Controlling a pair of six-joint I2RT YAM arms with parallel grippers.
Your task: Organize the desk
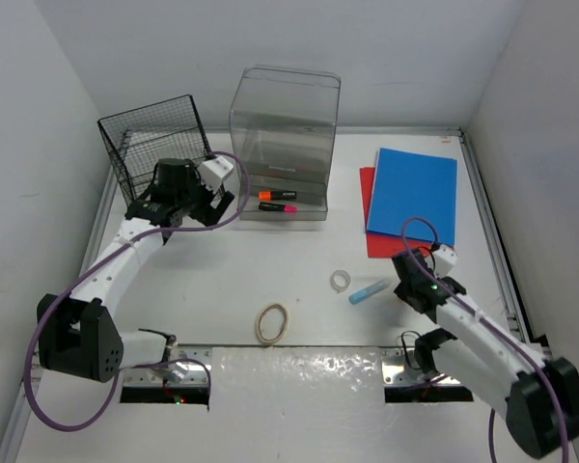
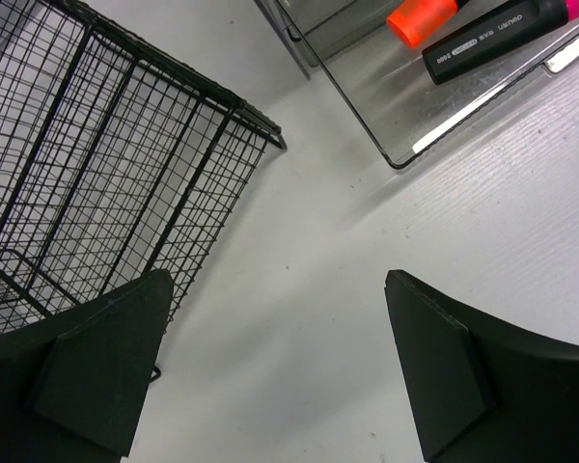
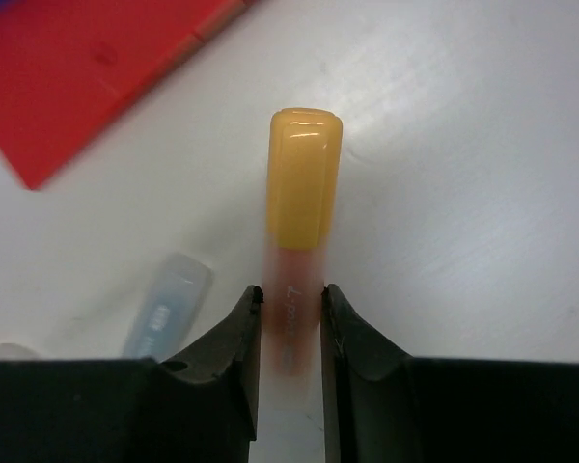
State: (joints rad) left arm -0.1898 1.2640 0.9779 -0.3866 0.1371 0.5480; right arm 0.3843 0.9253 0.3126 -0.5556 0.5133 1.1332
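Observation:
The white desk (image 1: 270,256) carries scattered stationery. My right gripper (image 3: 291,318) is low over the desk near the red folder (image 3: 87,68), shut on a yellow-capped pen (image 3: 304,178); both fingers press against its pale pinkish barrel. In the top view this gripper (image 1: 415,280) hides the pen. A light blue tube (image 3: 166,304) lies just left of it, also seen from above as the tube (image 1: 369,291). My left gripper (image 2: 280,367) hangs open and holds nothing, above bare desk between the black wire rack (image 2: 106,164) and the clear drawer box (image 2: 444,106).
An orange highlighter (image 1: 270,196) and a pink highlighter (image 1: 280,206) lie in the clear box's tray. A blue folder (image 1: 413,193) rests on a red folder (image 1: 372,236) at the back right. A tape ring (image 1: 340,281) and a rubber band (image 1: 272,322) lie mid-desk.

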